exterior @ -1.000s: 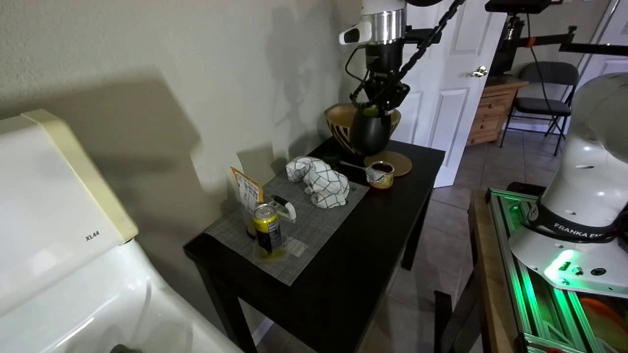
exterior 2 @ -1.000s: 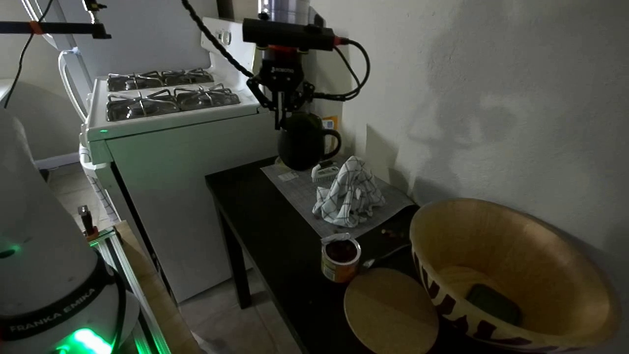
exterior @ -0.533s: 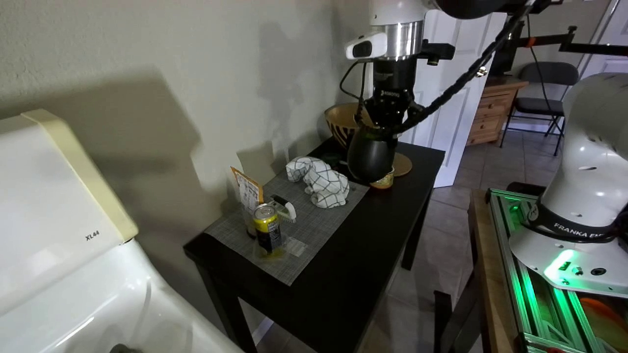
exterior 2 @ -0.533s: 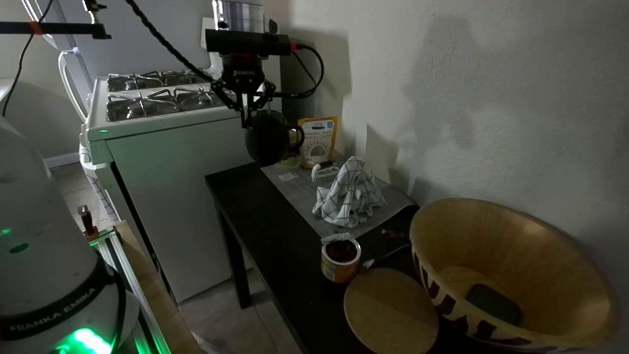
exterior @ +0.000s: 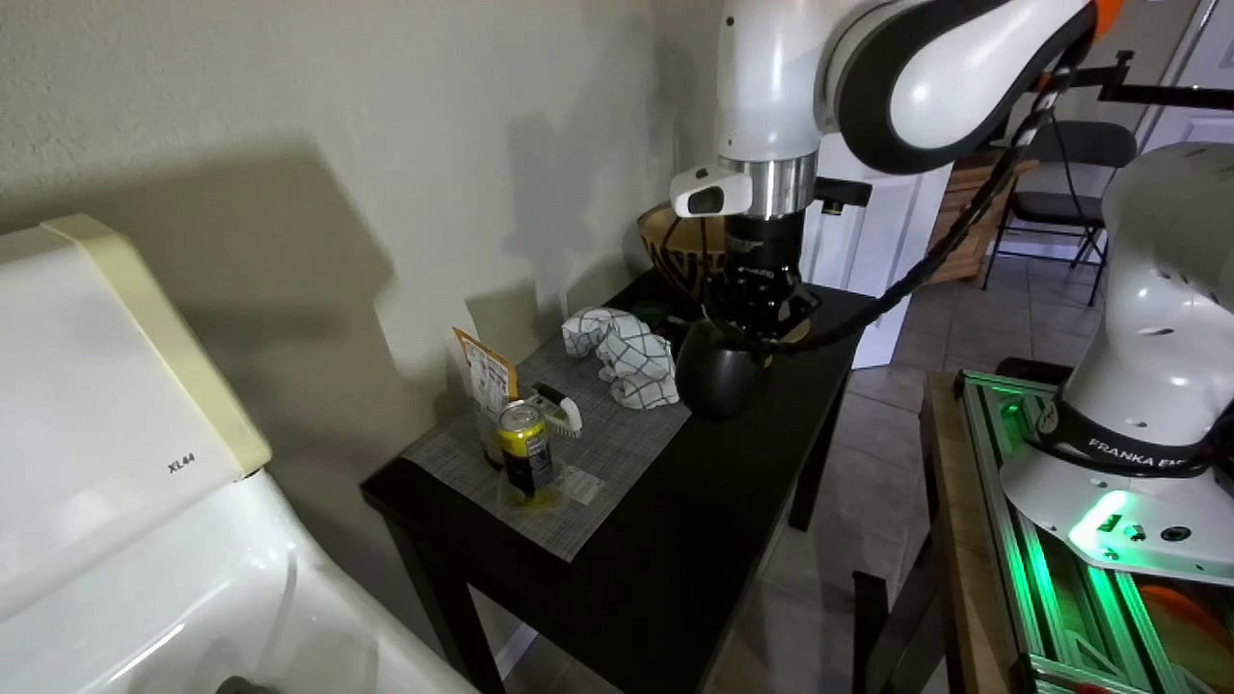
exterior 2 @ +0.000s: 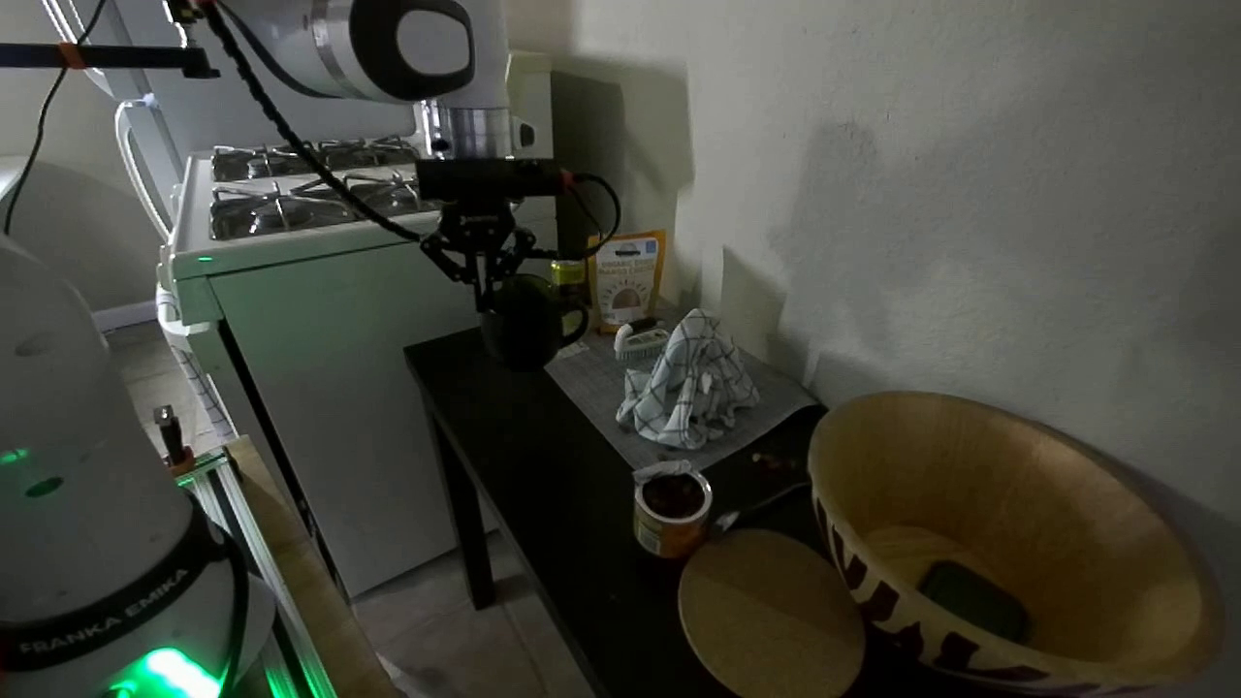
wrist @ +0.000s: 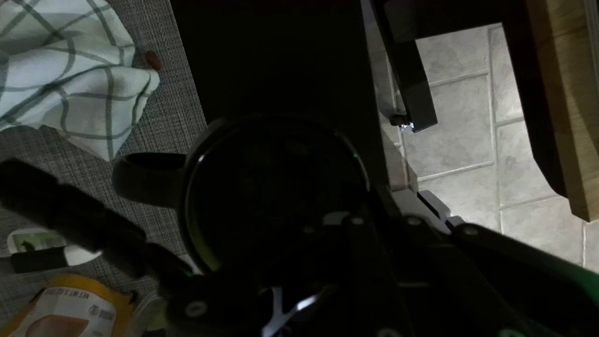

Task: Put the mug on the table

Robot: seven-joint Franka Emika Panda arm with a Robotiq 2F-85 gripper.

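Working from afar, I hold a near-black, round-bellied mug in the air above a rectangular black-brown wooden side table, its base apart from the tabletop. The jaws of my black Robotiq gripper are clenched on the mug's wall at its rim, on the side away from the loop handle, which points toward the pale room wall in an exterior view. In the wrist view, the mug's round mouth faces the camera, its interior too dark to read, while the handle shows over a grey woven placemat. On that placemat, a white towel with dark grid lines lies crumpled near a white brush with a black grip; an orange-and-white pouch and a yellow-and-black can stand just beside the brush. At the end of the table away from a white gas stove, an opened, orange-labelled container with a peeled-back foil lid sits close to a flat, round tan disc, and a slim utensil rests near both. Beside them, a large pale-wood bowl with dark markings around its outside holds a dark green block-shaped item. My white Franka Emika arm reaches across to the table from its base on a separate stand, where a green light glows.
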